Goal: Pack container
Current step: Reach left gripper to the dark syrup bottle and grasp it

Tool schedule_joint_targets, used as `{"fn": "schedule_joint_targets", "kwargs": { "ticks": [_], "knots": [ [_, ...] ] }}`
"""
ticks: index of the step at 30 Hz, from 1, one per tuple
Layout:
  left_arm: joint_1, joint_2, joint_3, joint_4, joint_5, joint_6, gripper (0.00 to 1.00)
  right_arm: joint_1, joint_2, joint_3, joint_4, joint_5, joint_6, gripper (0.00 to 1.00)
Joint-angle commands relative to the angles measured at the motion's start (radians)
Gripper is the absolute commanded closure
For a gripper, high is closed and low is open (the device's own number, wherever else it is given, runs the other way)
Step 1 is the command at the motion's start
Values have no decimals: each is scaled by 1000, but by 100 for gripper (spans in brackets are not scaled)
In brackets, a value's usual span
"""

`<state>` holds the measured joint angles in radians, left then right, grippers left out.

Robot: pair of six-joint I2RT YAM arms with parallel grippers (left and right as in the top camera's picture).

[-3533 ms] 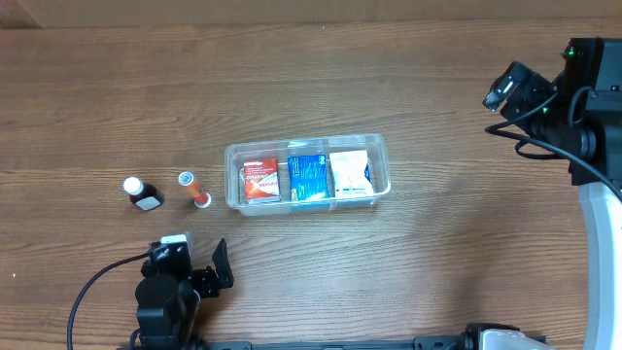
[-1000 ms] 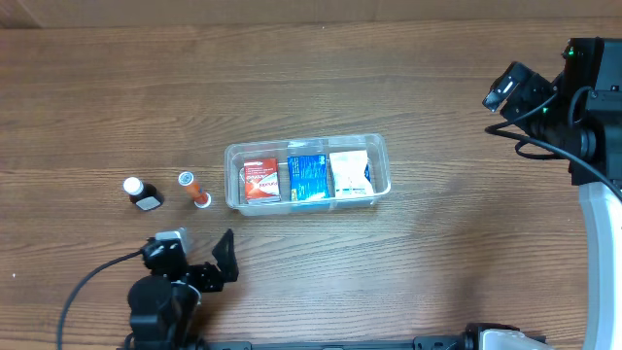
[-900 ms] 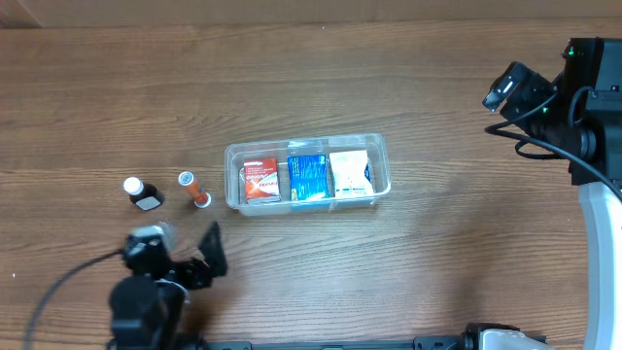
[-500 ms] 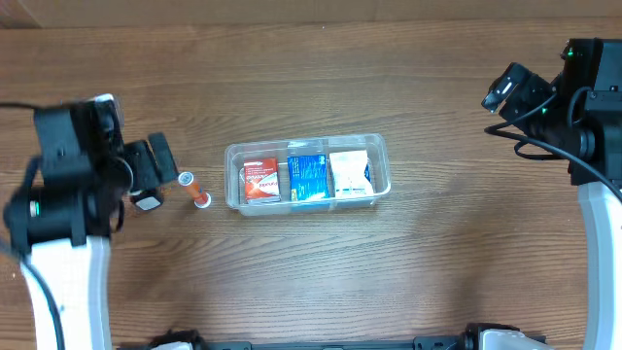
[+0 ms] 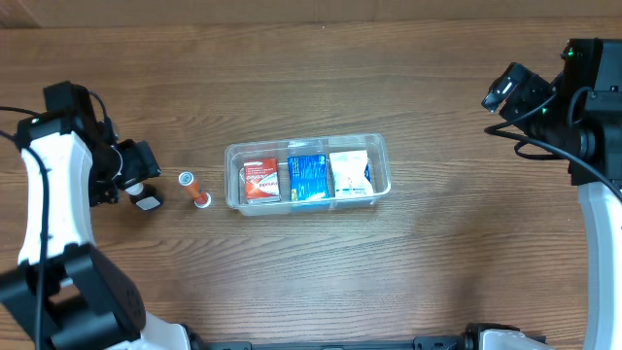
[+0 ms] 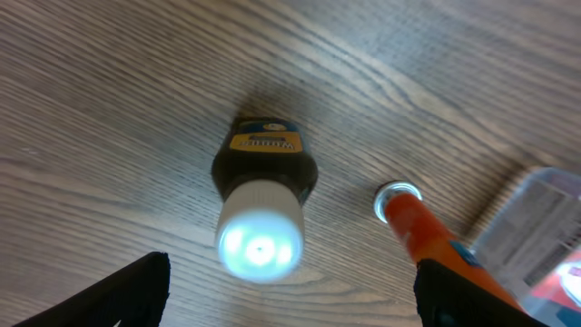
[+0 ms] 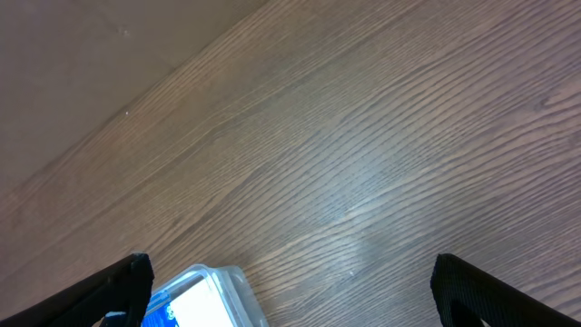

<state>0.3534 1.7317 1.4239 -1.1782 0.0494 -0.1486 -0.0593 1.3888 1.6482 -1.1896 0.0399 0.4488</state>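
The clear container (image 5: 379, 156) sits mid-table and holds a red box (image 5: 259, 181), a blue box (image 5: 307, 178) and a white box (image 5: 351, 175) side by side. Left of it, a dark bottle with a white cap (image 5: 148, 201) and an orange tube (image 5: 193, 190) stand on the wood. My left gripper (image 5: 134, 167) is open just above the bottle. In the left wrist view the bottle (image 6: 261, 186) stands between the fingers (image 6: 290, 304), with the orange tube (image 6: 422, 225) to its right. My right gripper (image 5: 505, 87) is open and empty at the far right, away from the container.
The right wrist view shows bare wood between the fingers (image 7: 290, 304) and a corner of the container (image 7: 213, 286) at the lower left. The container's corner also shows at the right edge of the left wrist view (image 6: 536, 227).
My left arm has swung from the table's front edge up to the left side and now hovers over the dark bottle. The right arm and all objects have not moved.
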Motion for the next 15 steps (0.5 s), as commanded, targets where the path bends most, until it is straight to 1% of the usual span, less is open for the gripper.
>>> {"fn": "schedule_joint_targets", "kwargs": {
  "ticks": [1, 4, 6, 10, 13, 15],
  "knots": [
    [0, 50, 14, 1, -6, 14, 15, -4, -14, 7, 6, -1, -1, 0],
    [2, 75, 13, 8, -8, 14, 28, -4, -14, 7, 6, -1, -1, 0],
    [2, 79, 13, 8, -14, 14, 48, -4, -14, 7, 6, -1, 0, 0],
    [2, 79, 13, -2, -61, 14, 57, -4, -14, 7, 6, -1, 0, 0],
    [2, 79, 13, -2, -60, 14, 58, -4, -14, 7, 6, -1, -1, 0],
    [2, 79, 13, 1, -60, 14, 64, -4, -14, 7, 6, -1, 0, 0]
  ]
}}
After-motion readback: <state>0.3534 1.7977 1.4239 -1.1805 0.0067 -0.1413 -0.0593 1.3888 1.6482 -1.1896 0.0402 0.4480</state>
